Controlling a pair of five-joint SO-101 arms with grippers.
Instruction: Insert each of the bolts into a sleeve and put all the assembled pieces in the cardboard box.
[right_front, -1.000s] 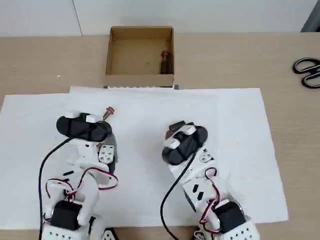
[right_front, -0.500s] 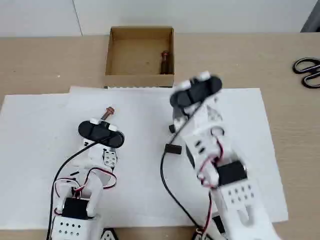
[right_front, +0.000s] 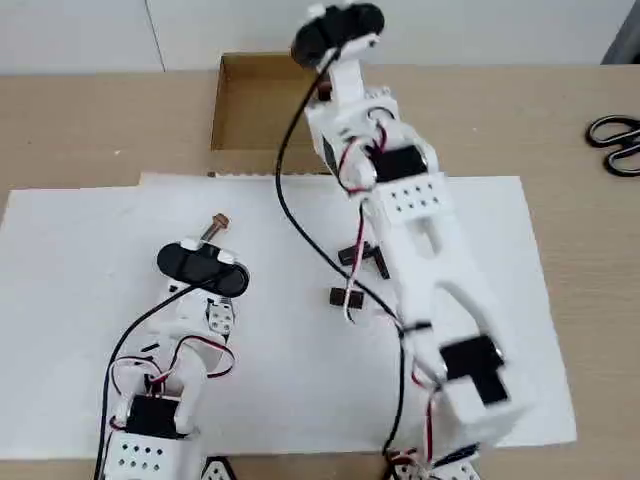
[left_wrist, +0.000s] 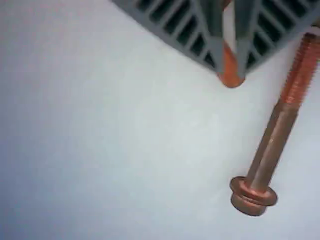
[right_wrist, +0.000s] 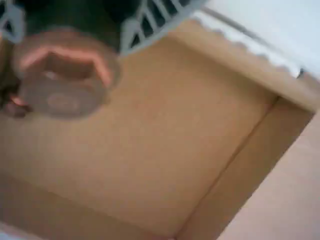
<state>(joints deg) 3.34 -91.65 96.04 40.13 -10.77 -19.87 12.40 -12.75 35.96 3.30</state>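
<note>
My right arm stretches across the paper to the cardboard box (right_front: 240, 110). Its gripper (right_wrist: 95, 30) is shut on an assembled piece (right_wrist: 65, 75), a copper bolt in a dark sleeve, and holds it over the box floor (right_wrist: 150, 140). The blurred end of another piece (right_wrist: 10, 102) lies on that floor beside it. On the white paper a loose copper bolt (right_front: 215, 225) lies just beyond my left arm. In the left wrist view this bolt (left_wrist: 270, 145) rests beside my left gripper (left_wrist: 227, 60), whose grey jaws are shut on another copper bolt.
Three small black pieces (right_front: 360, 258) (right_front: 345, 296) lie on the white paper (right_front: 80, 270) beside the right arm. Scissors (right_front: 615, 140) sit at the table's far right edge. The right arm's cable (right_front: 300, 220) trails over the paper's middle.
The right arm has swung from the middle of the paper out over the box, carrying the piece. The left arm shifted slightly a second ago and has since stayed still.
</note>
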